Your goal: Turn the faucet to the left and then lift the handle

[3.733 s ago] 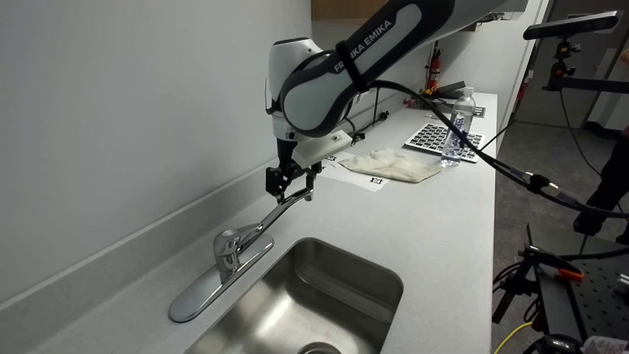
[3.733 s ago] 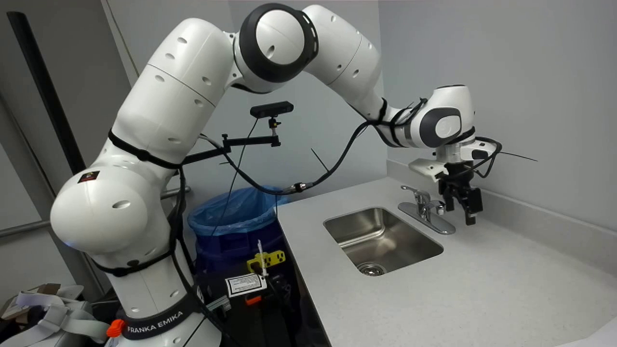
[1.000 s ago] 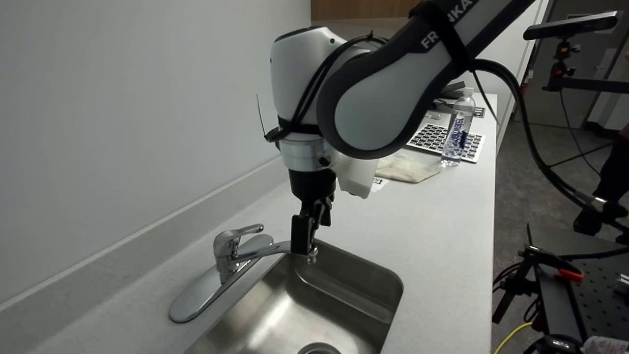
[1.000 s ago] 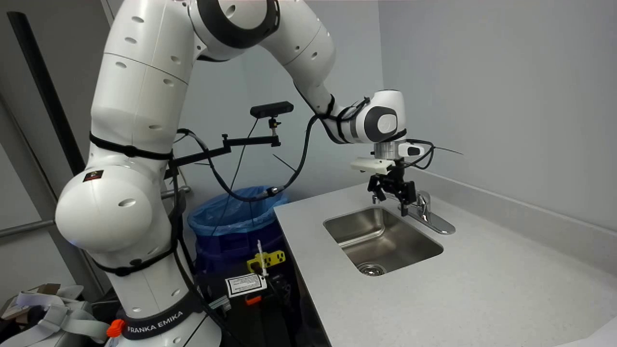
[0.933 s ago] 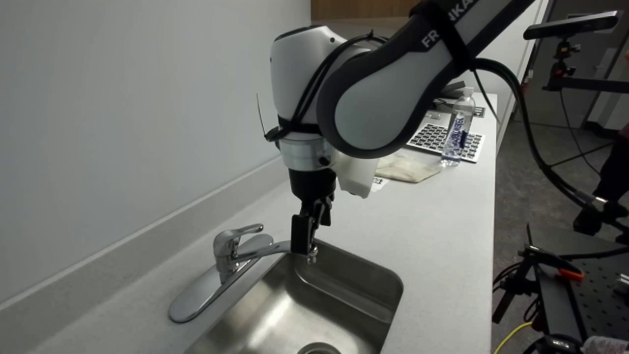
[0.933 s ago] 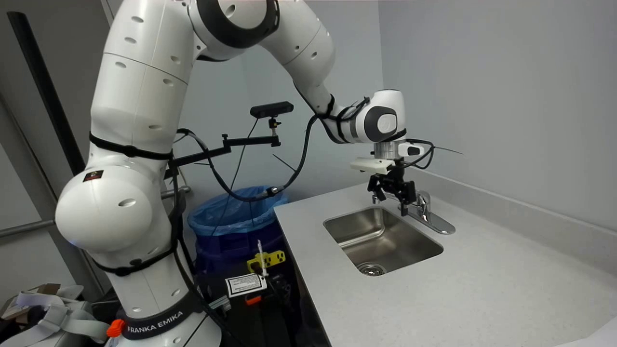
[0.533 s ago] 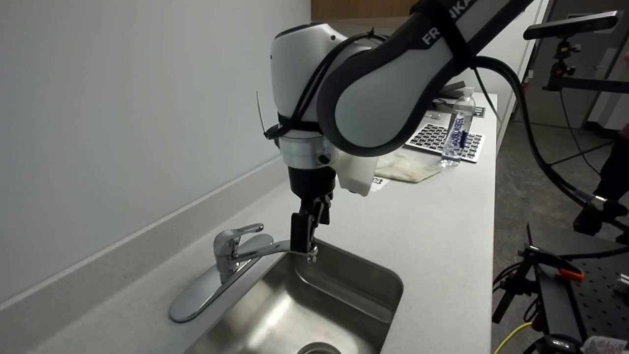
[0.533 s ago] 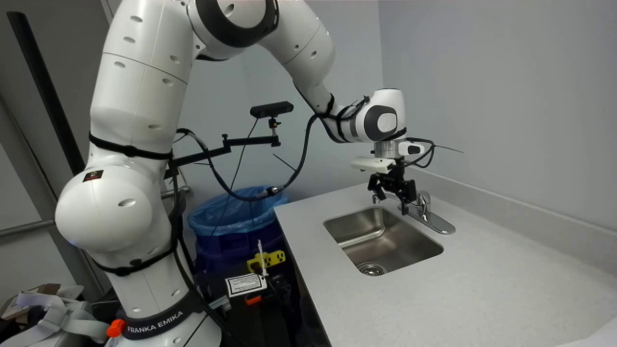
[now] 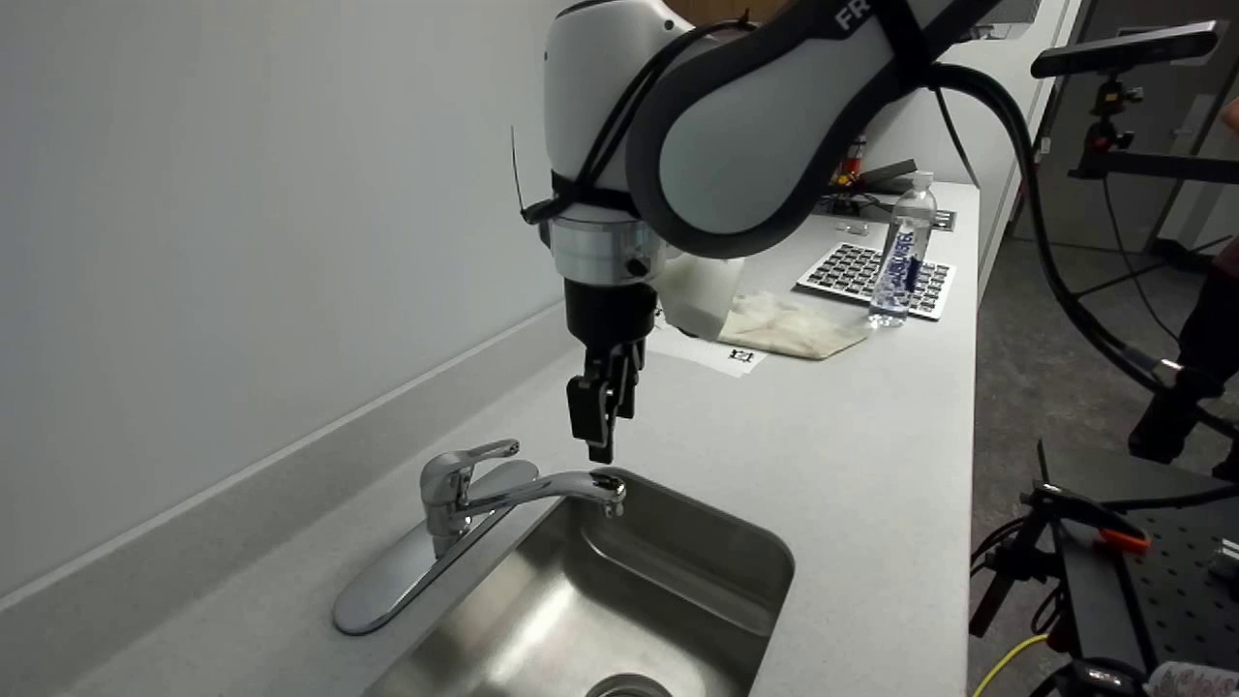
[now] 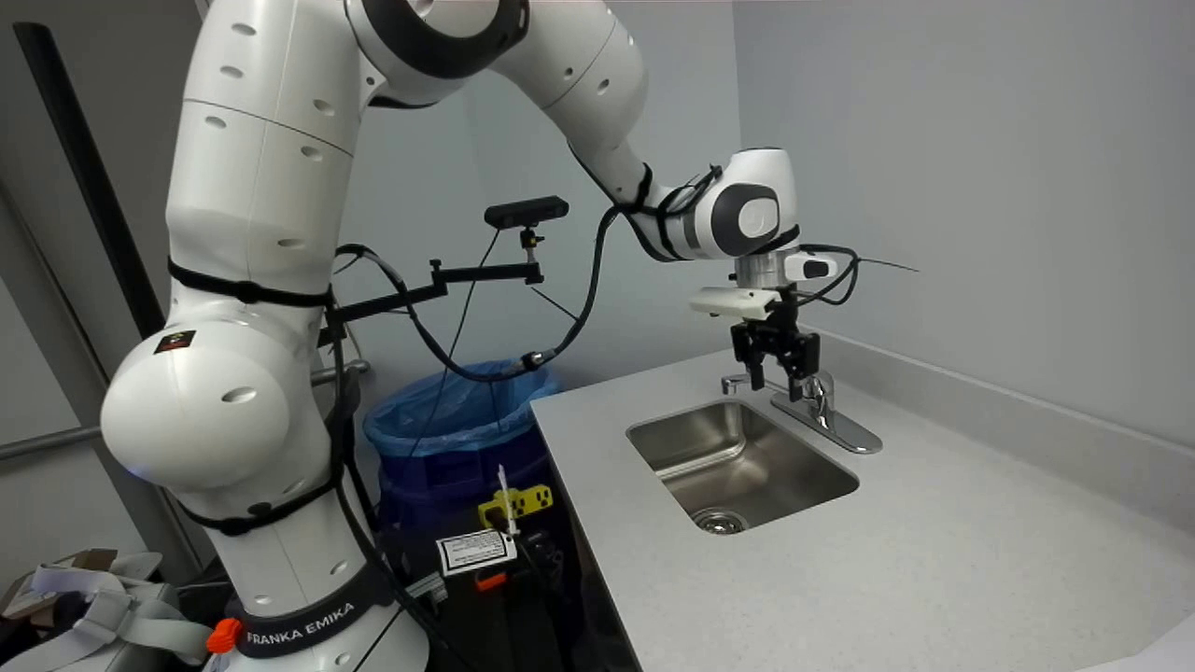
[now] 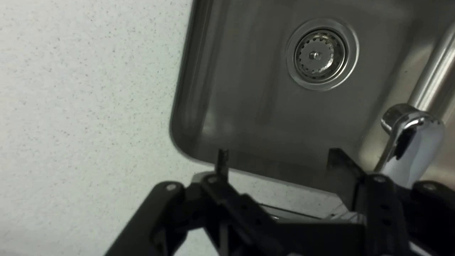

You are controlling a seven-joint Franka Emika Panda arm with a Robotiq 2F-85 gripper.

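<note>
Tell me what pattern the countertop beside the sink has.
The countertop is off-white with fine, scattered darker specks; best seen in the wrist view.

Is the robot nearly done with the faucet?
About half done, I think. The turning looks finished: the spout reaches over the sink. In hand: nothing; the open gripper hangs clear of the spout. Left: lifting the handle, which looks low, with nothing touching it.

Your gripper (image 11: 278, 153), near the sink (image 9: 678, 576): black | faucet (image 9: 447, 503) beside the sink: silvery chrome | sink: steel grey | your countertop (image 11: 96, 106) around it: pale grey, finely dark-speckled | bin liner (image 10: 457, 411), well apart from it: blue
</note>
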